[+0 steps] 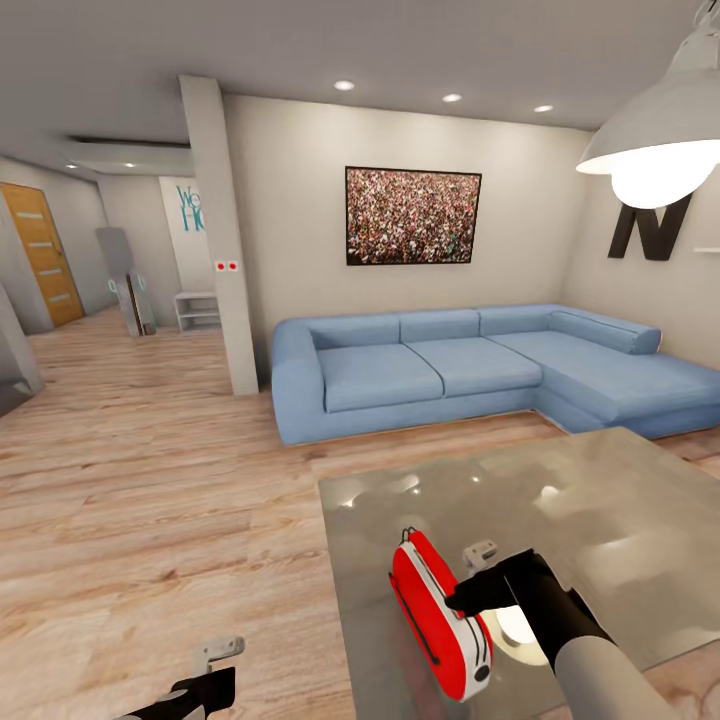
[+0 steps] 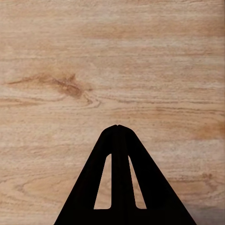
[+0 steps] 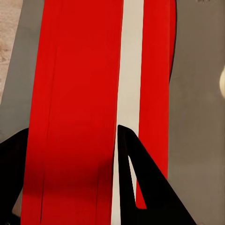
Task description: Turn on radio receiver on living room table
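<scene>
The radio receiver (image 1: pixel 440 620) stands on edge on the near corner of the table (image 1: pixel 600 520), its red body tilted and its white end face turned toward the robot. The right gripper (image 1: pixel 468 598) is against the radio's far-side flank, one dark finger pressing on the white trim; in the right wrist view the radio receiver (image 3: pixel 79 108) shows as a broad red band with a white stripe, one finger (image 3: pixel 140 187) lying over the stripe and the other at the frame's edge beyond the red body, so the fingers stand apart with the radio between them, though whether both actually press on it cannot be told. A bright lamp reflection (image 1: pixel 520 625) glows on the glass just beside the radio, under the right wrist. Off the table's near left corner the left gripper (image 1: pixel 205 680) hangs low above the wood floor (image 1: pixel 150 500); in the left wrist view its fingers (image 2: pixel 108 168) meet at the tips, closed on nothing, over the plank floor (image 2: pixel 112 61). Beyond the table a blue corner sofa (image 1: pixel 470 365) runs along the wall, with a framed crowd picture (image 1: pixel 413 215) above it. A white pendant lamp (image 1: pixel 665 140) hangs over the table's far right side. Farther left of the sofa stand a pillar (image 1: pixel 222 240) and an orange door (image 1: pixel 42 255).
</scene>
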